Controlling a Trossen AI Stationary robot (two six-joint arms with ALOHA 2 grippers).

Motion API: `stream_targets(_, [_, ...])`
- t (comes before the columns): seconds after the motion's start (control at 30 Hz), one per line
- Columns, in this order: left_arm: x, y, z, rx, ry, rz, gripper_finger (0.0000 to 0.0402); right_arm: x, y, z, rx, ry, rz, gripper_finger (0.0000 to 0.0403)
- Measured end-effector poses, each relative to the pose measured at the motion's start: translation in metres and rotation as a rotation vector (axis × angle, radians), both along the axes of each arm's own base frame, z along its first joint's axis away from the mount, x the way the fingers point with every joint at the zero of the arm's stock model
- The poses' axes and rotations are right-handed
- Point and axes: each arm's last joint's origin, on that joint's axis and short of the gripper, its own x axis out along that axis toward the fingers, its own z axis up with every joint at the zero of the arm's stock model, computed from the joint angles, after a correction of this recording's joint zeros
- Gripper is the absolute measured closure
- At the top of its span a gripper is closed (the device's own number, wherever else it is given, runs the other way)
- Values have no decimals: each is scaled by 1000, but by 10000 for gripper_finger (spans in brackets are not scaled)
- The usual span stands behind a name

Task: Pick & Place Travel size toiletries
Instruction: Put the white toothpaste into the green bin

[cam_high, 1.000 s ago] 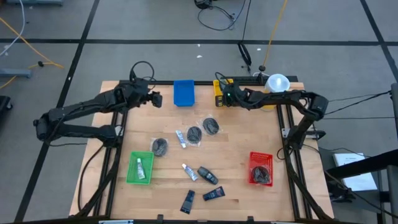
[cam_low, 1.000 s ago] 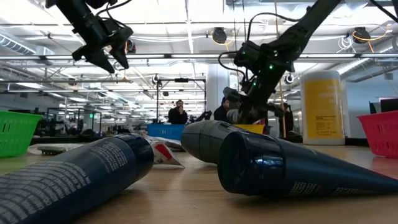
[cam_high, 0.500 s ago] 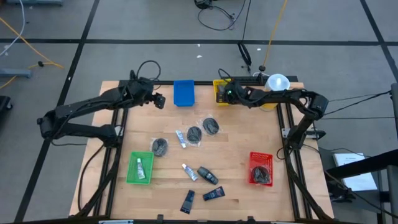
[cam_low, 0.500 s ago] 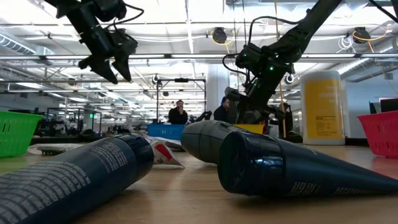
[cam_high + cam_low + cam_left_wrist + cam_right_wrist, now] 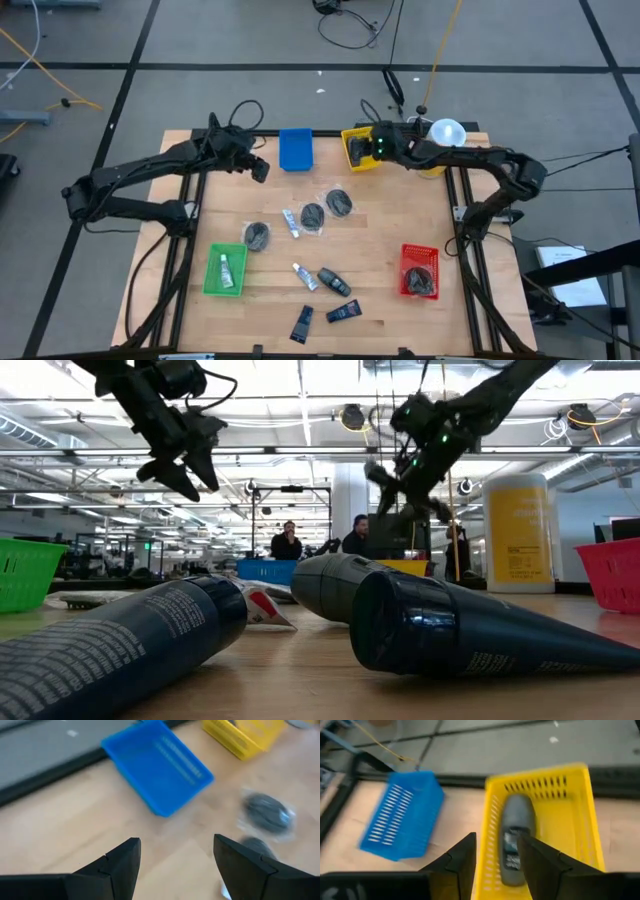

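- A grey tube (image 5: 516, 837) is seen lying inside the yellow tray (image 5: 357, 150), upper centre; the right gripper (image 5: 378, 148) is held above it, fingers parted, empty.
- The left gripper (image 5: 259, 170), spread wide, is best lowered squarely over a wrapped disc (image 5: 312, 215) mid-frame.

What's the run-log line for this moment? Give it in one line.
left gripper: open, empty, near blue tray | right gripper: open, above yellow tray | tube: lying in yellow tray
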Motion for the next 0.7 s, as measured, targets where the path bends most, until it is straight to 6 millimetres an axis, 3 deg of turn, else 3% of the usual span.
stream_targets(0.33, [12,-30,-14,-184,82,-232,156,-3,52,52,-171,-61,224,289])
stream_targets(0.7, [33,-74,-39,-294,238,-332,156,12,112,59,-165,-116,420,313])
